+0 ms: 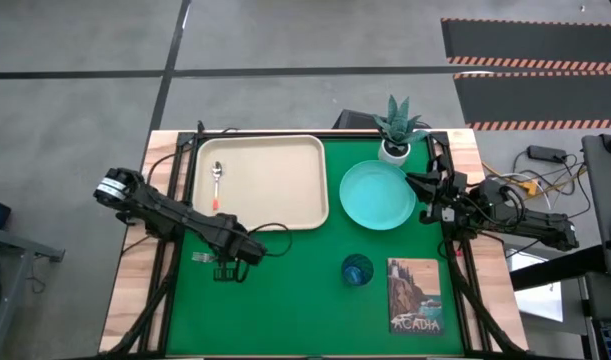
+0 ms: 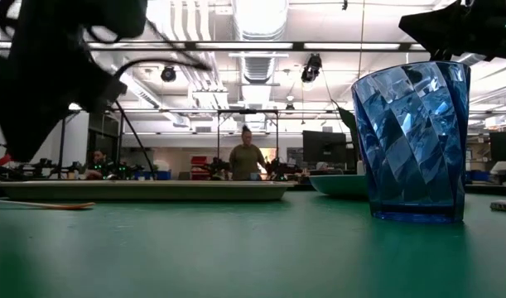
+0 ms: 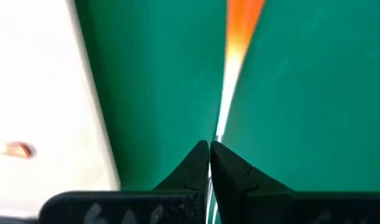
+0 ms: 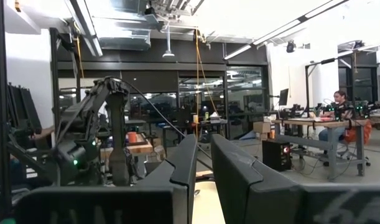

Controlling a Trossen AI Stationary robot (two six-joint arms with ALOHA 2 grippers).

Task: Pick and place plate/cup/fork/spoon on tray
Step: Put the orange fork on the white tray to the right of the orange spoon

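Observation:
The fork (image 1: 199,258) lies on the green mat just off the beige tray's (image 1: 275,180) near left corner. Its silver shaft and orange-red handle (image 3: 233,68) run out from under my left gripper (image 3: 209,144), which is shut, points straight down and stands over it (image 1: 223,268). The spoon (image 1: 217,185) lies on the tray's left part. The turquoise plate (image 1: 377,195) rests on the mat right of the tray. The blue cup (image 1: 357,270) stands upright nearer the front. My right gripper (image 1: 422,185) waits beside the plate's right rim, slightly open, with nothing between its fingers (image 4: 203,162). My left gripper comes from above, its shut fingertips (image 3: 199,155) right over the fork's thin shaft (image 3: 219,124), their seam along it. I cannot tell whether they touch the shaft. In the low view the fork (image 2: 45,204) lies level at table height.
A white pot with a green plant (image 1: 395,140) stands at the far edge behind the plate. A picture card (image 1: 415,295) lies near the front right, beside the cup. Bare green mat stretches between the fork and the cup. A person (image 2: 247,157) stands in the room beyond.

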